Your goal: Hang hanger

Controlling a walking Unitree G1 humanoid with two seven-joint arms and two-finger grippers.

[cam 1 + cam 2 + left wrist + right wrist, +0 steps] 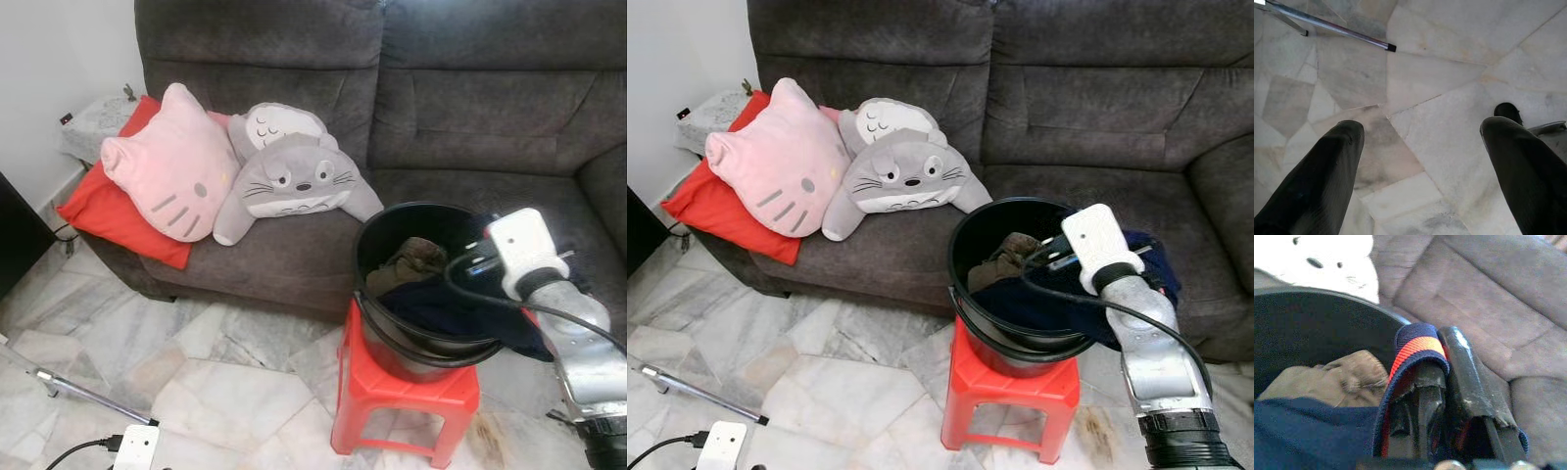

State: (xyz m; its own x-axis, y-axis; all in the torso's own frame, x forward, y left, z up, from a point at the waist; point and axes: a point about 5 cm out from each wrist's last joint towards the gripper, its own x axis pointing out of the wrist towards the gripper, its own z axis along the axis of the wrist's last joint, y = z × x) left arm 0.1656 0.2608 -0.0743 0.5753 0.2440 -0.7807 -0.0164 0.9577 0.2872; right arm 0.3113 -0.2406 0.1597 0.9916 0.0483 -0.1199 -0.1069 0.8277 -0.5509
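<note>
Right gripper [1444, 382] sat at the rim of the black bucket [377, 235], its two fingers closed on a fold of navy cloth with an orange-red band [1418, 346]; the wrist view showed that band wrapped over one fingertip. Its silver arm [1156, 362] reached in from the robot's right, and the white wrist block [1097, 245] hid the fingers in the head views. The left gripper [1422, 161] hung over the floor with its fingers wide apart and nothing between them. The bucket stood on one red plastic stool [407, 397], just in front of a dark grey sofa [470, 108]. Inside it lay a brown garment [411, 259] and the navy cloth [1048, 299], which spilled over the rim toward the sofa. The floor [216, 362] was pale marble tile in irregular pieces, and a white wall [49, 59] stood on the left. On the sofa were four cushions: one red [93, 211], one pink cat face [167, 171], and two grey cartoon creatures, one [294, 181] lying in front of the other [274, 122]. Part of a metal frame stood on the floor, and a white box with a black cable [132, 446] was cut off at the lower edge. I could not make out a hanger anywhere; whatever lay deeper in the bucket was hidden.
</note>
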